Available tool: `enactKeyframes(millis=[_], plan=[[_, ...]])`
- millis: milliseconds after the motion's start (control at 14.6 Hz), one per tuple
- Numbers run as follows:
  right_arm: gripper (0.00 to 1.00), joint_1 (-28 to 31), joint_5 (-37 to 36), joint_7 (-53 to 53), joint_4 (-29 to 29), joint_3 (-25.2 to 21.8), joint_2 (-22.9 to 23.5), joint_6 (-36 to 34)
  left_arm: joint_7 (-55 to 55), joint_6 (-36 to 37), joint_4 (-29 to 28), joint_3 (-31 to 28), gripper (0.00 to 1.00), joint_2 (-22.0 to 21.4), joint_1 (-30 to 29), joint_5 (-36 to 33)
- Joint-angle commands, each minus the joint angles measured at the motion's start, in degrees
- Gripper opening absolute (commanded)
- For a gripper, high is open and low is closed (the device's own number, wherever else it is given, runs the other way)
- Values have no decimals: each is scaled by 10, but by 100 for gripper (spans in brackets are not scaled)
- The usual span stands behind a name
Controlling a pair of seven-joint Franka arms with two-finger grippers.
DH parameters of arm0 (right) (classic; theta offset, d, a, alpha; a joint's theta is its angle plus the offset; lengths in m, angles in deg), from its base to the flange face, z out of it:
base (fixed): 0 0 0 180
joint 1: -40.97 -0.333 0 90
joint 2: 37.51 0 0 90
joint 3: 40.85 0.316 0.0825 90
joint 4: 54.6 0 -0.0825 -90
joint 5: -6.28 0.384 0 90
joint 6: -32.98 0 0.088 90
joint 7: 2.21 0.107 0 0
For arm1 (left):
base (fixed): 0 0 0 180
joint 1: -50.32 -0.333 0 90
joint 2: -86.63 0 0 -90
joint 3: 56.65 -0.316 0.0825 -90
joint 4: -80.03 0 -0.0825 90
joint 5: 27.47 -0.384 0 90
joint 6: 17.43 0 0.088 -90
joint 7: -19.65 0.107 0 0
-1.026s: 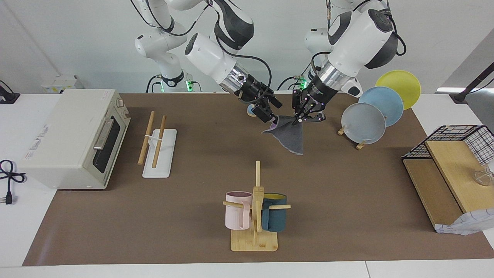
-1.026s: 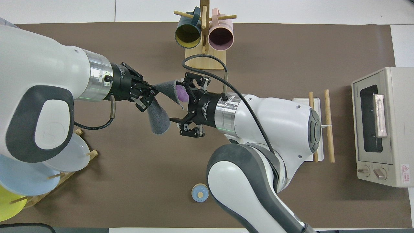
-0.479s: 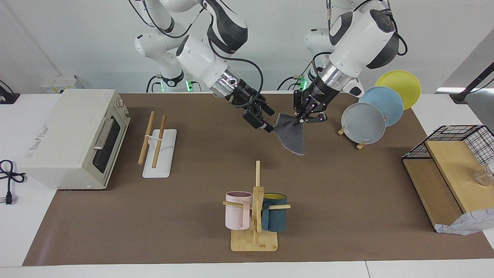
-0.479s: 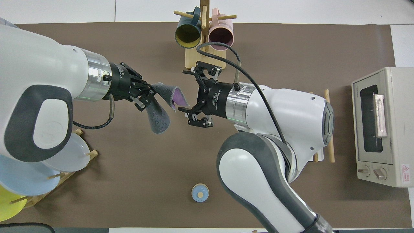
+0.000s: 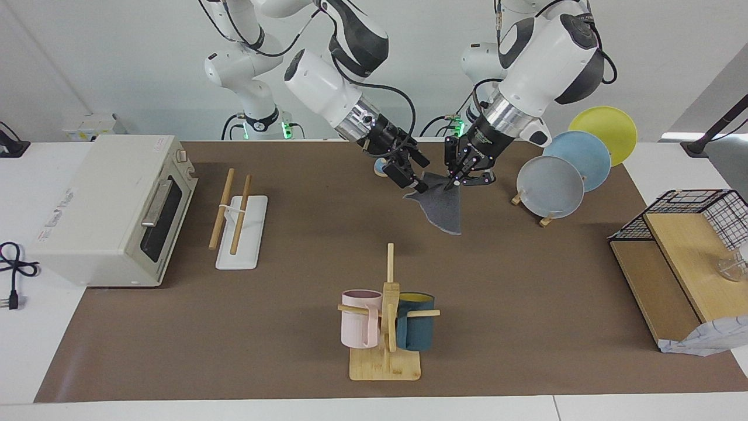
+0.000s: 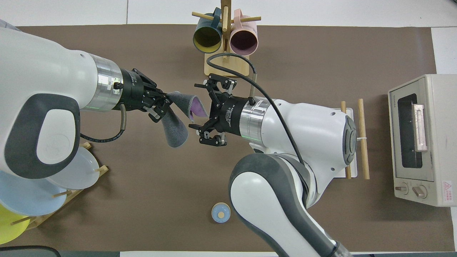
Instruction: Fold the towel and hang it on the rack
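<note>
The worktop (image 5: pixel 502 327) lies open in its middle. The rack (image 5: pixel 236 225) stands empty toward the right arm's end, beside the toaster oven (image 5: pixel 111 207). The towel (image 5: pixel 442 204) hangs over mid-worktop, one corner pinched in the left gripper (image 5: pixel 454 182). The right gripper (image 5: pixel 412 178), fingers spread, sits at another corner. Folding is in hand; next it should close there.

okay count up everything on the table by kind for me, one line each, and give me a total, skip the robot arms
Towel: 1
Rack: 1
Toaster oven: 1
Mug tree: 1
Mugs: 2, pink and dark teal
Plate stand: 1
Plates: 3, grey, blue, yellow
Small blue round thing: 1
Wooden shelf with wire basket: 1
Total: 12
</note>
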Motion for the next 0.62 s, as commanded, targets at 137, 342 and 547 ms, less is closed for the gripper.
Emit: enactKeyframes(millis=[137,342,547], plan=[[100,3,0,7,42,3,41,10,-11,-11,-26,-2,0,-22,-3,10],[84,0,-4,2,40,3,42,7,-12,-11,-26,-2,0,-22,-2,10],[4,1,-7,-13,41,3,42,4,-12,-10,-26,-2,0,-22,-3,10]])
